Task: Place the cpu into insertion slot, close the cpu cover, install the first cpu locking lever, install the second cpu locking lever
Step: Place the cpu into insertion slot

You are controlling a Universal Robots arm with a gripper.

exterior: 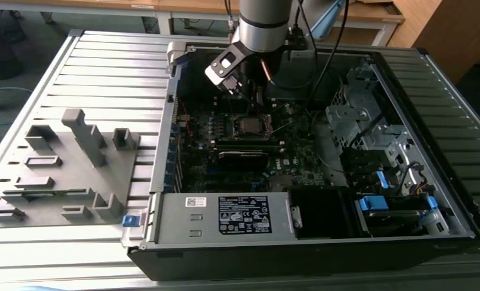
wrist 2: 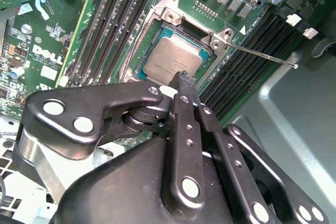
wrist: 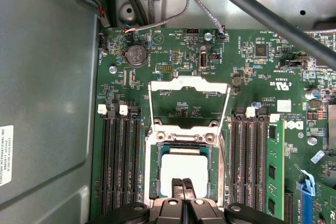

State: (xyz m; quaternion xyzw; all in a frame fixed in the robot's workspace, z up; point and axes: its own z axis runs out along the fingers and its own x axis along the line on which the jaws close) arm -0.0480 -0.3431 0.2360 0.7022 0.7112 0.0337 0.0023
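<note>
The hand (wrist 2: 182, 80) is closed, its two black fingertips pressed together with no gap, and their ends rest on the near edge of the processor chip (wrist 2: 173, 59), which lies flat in its socket on the green board. In the first wrist view the same closed hand (wrist: 182, 183) covers part of the chip (wrist: 181, 169), so one edge of its dull silver top is hidden. That view also shows the cover frame (wrist: 189, 83) swung back open beyond the socket, with board showing through its cut-out middle. In the second wrist view a thin wire locking lever (wrist 2: 265, 56) sticks out free beside the socket. A white logo is printed on the board there, and the fine white lettering across the board cannot be made out. In the first wrist view there is a coin battery (wrist: 137, 54), a green memory stick (wrist: 273, 171) cut off by the frame edge, and a thick black cable (wrist: 252, 9). In the exterior view the arm (exterior: 264, 24) reaches into the open computer case (exterior: 434, 79) at the upper middle, its fingertips lost against the dark interior. A white printed sticker (exterior: 241, 213) sits on the grey power box at lower centre. A grey block tray (exterior: 62, 163) lies on the slatted surface (exterior: 110, 66) at the exterior view's left.
</note>
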